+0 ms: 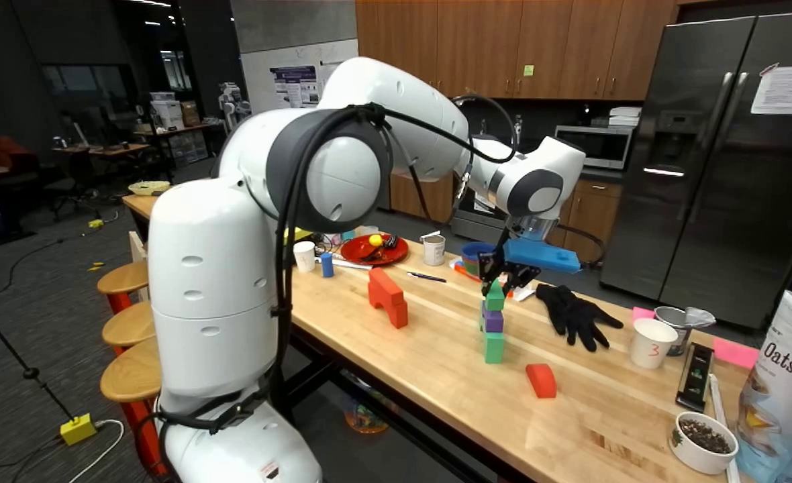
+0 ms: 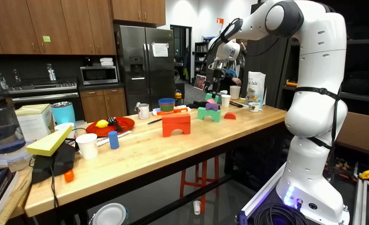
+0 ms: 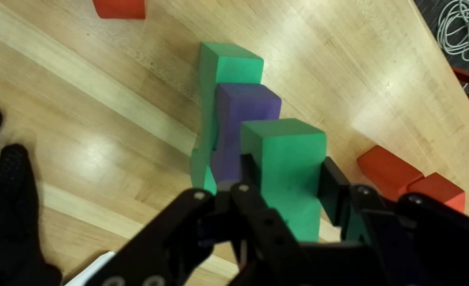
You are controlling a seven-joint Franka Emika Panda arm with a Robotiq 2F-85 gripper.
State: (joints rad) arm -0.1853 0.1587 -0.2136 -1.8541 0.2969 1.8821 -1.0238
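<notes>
My gripper (image 3: 288, 171) is shut on a green block (image 3: 294, 159), with one black finger pad against each side. It points down over the table in both exterior views. Below the held block is a purple arch block (image 3: 254, 101), which lies on a larger green arch block (image 3: 240, 67) standing on the table. In an exterior view the held block (image 2: 211, 96) shows just above the purple block (image 2: 212, 107) and the green arch (image 2: 209, 114). Whether it touches the purple block is hard to tell. The fingers hide part of the held block and the stack.
A red arch block (image 1: 388, 298) and a red half-round block (image 1: 541, 380) flank the stack. A black glove (image 1: 574, 315) lies close behind it. A paper cup (image 1: 652, 343), an oats bag (image 1: 782, 382), a red plate (image 2: 126, 123) and a blue cylinder (image 2: 113, 140) stand farther off.
</notes>
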